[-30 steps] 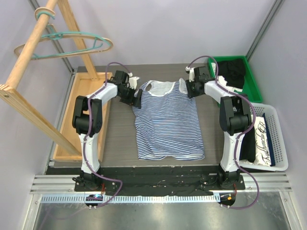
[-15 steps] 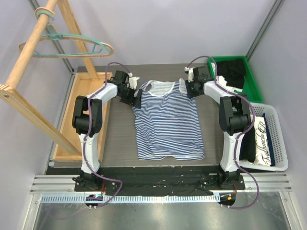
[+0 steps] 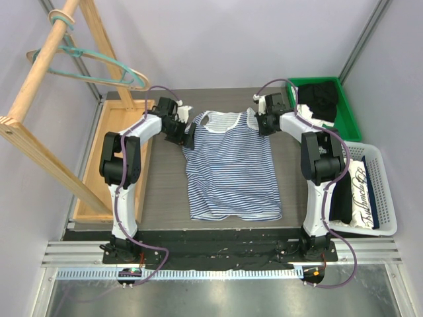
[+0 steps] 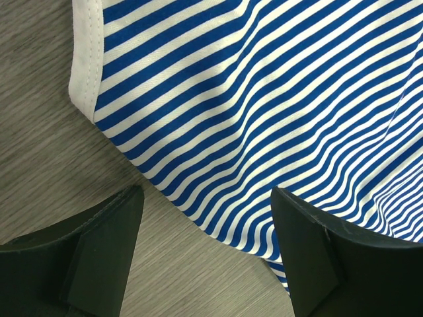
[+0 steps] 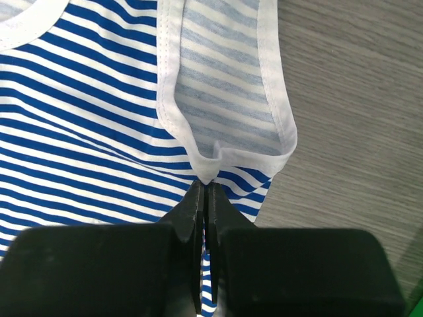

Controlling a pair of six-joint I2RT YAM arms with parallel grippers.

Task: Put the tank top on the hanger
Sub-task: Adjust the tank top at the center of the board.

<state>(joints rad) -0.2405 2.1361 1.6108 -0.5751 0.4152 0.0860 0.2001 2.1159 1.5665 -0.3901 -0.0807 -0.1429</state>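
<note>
Your right gripper has just pinched shut on the tank top at the bottom of its armhole. Your left gripper stays spread over the top's other edge, so grip there next.

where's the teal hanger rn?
Top view, far-left corner: the hanger hangs by its hook on the wooden rack's slanted rail, well up and left of the tank top.
</note>
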